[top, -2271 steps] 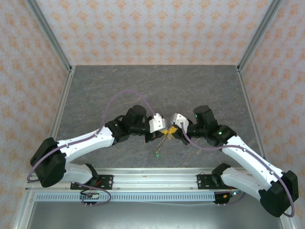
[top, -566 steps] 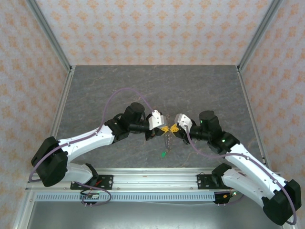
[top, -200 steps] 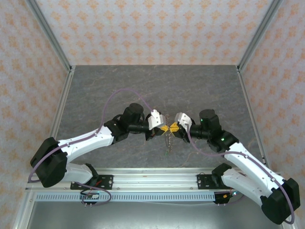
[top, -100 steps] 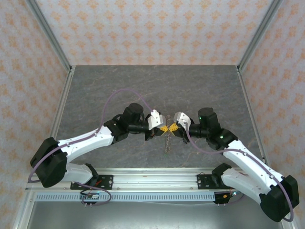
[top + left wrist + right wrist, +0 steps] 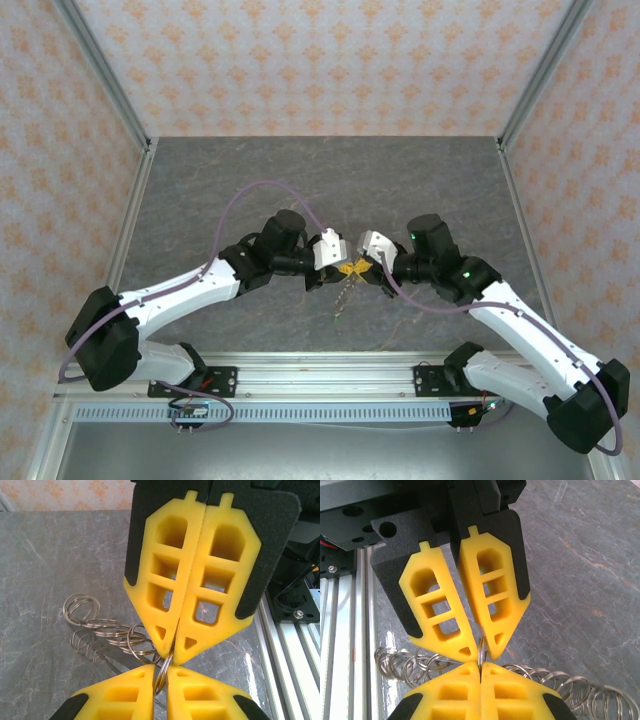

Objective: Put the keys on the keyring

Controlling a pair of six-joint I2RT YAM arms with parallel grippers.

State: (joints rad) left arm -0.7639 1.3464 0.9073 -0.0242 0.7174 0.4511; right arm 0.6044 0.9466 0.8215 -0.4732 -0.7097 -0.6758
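Note:
The keyring [image 5: 344, 293] is a thin chain of small silver rings hanging from where both grippers meet, with its green tag [image 5: 338, 320] at the low end near the grey table. My left gripper [image 5: 345, 270] and right gripper [image 5: 357, 268] touch tip to tip above the table. In the left wrist view my left gripper [image 5: 161, 677] is closing on one ring of the keyring [image 5: 100, 627], and the right gripper's fingers [image 5: 210, 600] close on the same ring from above. In the right wrist view my right gripper [image 5: 480, 669] grips that ring [image 5: 481, 650]. The keys are hidden from me.
The grey stone-pattern table [image 5: 330, 180] stretches open behind the grippers, fenced by patterned walls. An aluminium rail [image 5: 320, 375] runs along the near edge, and the rail [image 5: 295, 640] shows again beside the grippers. Loops of the chain [image 5: 570, 687] trail toward the table.
The right arm has swung its wrist slightly, and the hanging chain with the green tag has drifted a little to the left. The right gripper stays pinched on the ring, while the left is slightly open, closing on it.

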